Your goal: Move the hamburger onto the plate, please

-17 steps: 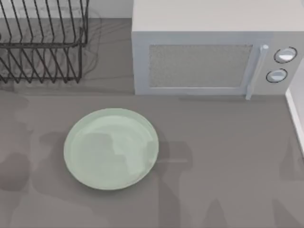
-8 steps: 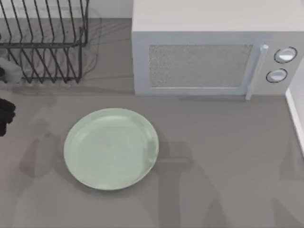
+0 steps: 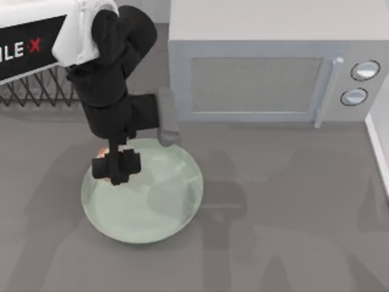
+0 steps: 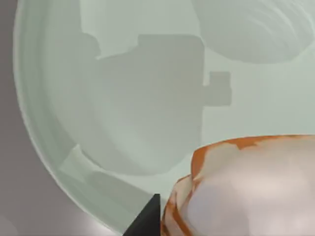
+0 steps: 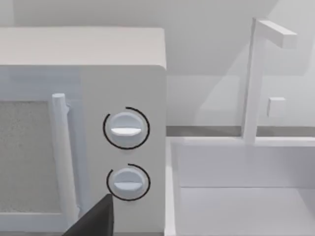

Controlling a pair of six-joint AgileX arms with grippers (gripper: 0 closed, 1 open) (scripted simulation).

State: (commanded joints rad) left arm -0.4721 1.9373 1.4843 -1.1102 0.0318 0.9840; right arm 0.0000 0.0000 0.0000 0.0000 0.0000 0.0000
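Since half a second ago, my left arm has swung in from the top view's left, and the left gripper (image 3: 115,167) now hangs over the left part of the plate (image 3: 164,207), closed on the hamburger (image 3: 103,152), of which a small orange edge shows. From the left wrist, the hamburger (image 4: 251,191) has a pale tan bun with an orange rim and sits above the mint-green plate (image 4: 49,98). From the right wrist, the microwave (image 5: 123,147) is seen; this arm is parked. I judge the carrying step is nearly finished; next comes lowering and releasing.
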